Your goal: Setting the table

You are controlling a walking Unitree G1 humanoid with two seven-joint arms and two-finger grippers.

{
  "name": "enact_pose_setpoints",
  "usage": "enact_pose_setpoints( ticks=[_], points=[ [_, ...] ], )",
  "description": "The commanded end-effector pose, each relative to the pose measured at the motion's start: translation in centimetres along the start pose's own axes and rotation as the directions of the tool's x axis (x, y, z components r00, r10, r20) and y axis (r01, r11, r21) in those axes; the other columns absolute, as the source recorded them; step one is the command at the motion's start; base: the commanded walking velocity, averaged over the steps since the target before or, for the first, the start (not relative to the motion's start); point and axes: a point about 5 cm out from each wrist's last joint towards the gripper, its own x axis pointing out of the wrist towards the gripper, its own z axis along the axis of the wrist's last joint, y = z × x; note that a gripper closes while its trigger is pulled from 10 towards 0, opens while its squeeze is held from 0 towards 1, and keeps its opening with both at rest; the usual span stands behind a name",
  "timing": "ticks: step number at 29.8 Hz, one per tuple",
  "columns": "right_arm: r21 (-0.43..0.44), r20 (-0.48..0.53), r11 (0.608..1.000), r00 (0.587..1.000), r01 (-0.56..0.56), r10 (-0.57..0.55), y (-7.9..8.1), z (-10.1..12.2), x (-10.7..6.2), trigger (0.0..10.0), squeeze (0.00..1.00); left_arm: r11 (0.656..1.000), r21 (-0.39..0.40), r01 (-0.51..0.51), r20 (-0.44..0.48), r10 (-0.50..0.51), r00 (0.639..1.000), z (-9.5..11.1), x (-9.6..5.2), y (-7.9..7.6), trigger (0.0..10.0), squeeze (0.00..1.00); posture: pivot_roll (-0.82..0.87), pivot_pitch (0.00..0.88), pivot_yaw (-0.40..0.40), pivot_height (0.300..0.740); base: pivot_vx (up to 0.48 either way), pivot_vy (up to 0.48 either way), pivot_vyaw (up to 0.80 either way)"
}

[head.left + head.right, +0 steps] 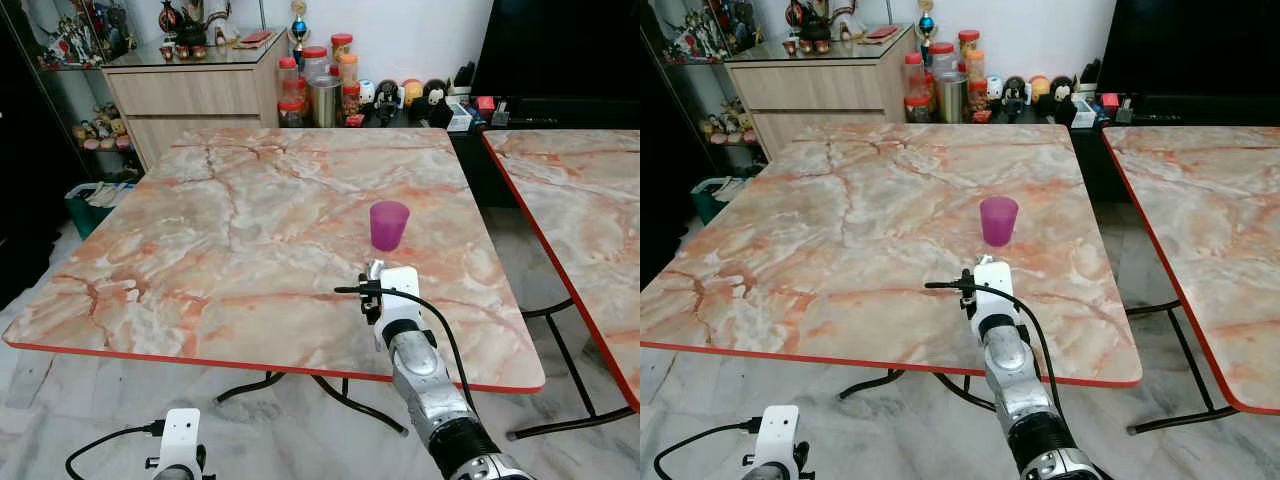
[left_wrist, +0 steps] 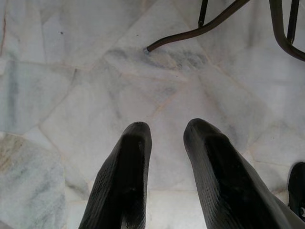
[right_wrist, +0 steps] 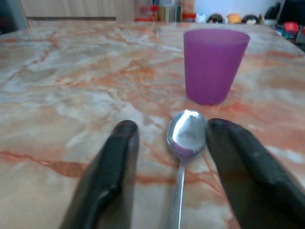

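A purple plastic cup [image 1: 389, 224] stands upright on the marble table [image 1: 230, 220], right of its middle. My right arm [image 1: 425, 370] reaches over the front edge just short of the cup. In the right wrist view, my right gripper [image 3: 169, 131] is open low over the tabletop. A metal spoon [image 3: 187, 136] lies on the marble between its fingers, bowl up and pointing at the cup [image 3: 214, 64]. My left gripper [image 2: 169, 129] hangs open and idle above the stone floor, below the table's front edge.
A second marble table [image 1: 590, 200] stands close on the right with a narrow gap between. Behind the table are a wooden cabinet [image 1: 190, 95], several jars [image 1: 320, 85] and a dark screen [image 1: 560, 50]. Table legs [image 2: 200, 29] cross the floor near my left arm.
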Motion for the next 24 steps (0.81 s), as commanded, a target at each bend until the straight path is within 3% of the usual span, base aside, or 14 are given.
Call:
enact_pose_setpoints(
  ticks=[1,2,3,4,24],
  points=[
    [0.022,-0.030,1.000,1.000,0.001,0.000,0.3,0.1,0.4,10.0,0.89,1.000,-0.001,-0.004,-0.021,0.004,1.000,-0.2,0.0,0.3,10.0,0.00,0.00,0.000,0.048,0.740,0.000,0.000,0.00],
    [0.029,-0.039,1.000,0.999,0.004,-0.002,0.2,0.0,0.4,10.0,0.24,1.000,-0.002,-0.003,-0.022,0.003,1.000,-0.3,0.0,0.3,10.0,0.00,0.00,0.000,0.049,0.740,0.000,0.000,0.00],
    [0.034,-0.047,0.999,0.999,0.004,-0.002,0.3,-0.1,0.4,10.0,0.24,1.000,0.000,-0.002,-0.022,0.002,1.000,-0.3,0.0,0.3,10.0,0.00,0.00,0.000,0.049,0.740,0.000,0.000,0.00],
    [0.052,-0.054,0.999,0.999,0.001,0.002,0.3,-0.2,0.5,10.0,0.00,1.000,0.000,-0.001,-0.020,0.001,1.000,-0.2,0.0,0.3,10.0,0.00,0.01,0.000,0.050,0.740,0.000,0.000,0.00],
    [0.132,-0.124,0.991,0.992,0.020,-0.004,1.4,0.3,1.5,10.0,0.00,1.000,0.003,0.000,-0.024,0.000,1.000,-0.4,-0.1,0.4,10.0,0.00,0.01,0.000,0.053,0.740,0.000,0.000,0.00]
  ],
)
